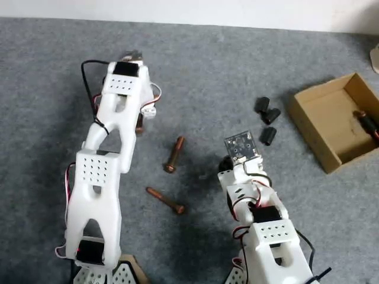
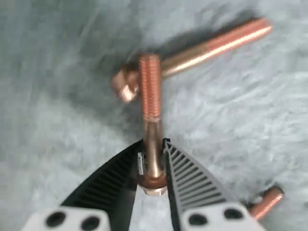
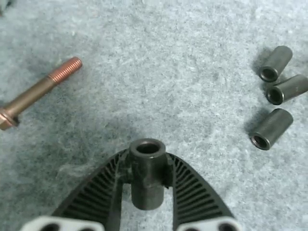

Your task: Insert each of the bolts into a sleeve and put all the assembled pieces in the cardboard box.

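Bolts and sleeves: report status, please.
Left gripper shut on bolt. Right gripper shut on sleeve. Three bolts, three sleeves loose. One piece in box.

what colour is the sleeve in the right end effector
The sleeve is black, clearest in the right wrist view.

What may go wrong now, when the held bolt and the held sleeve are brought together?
1. The left tool grips the bolt only near its head, so the long shaft may swing on contact.
2. The sleeve in the right tool has a small bore; a slight misalignment may push it out of the grip.
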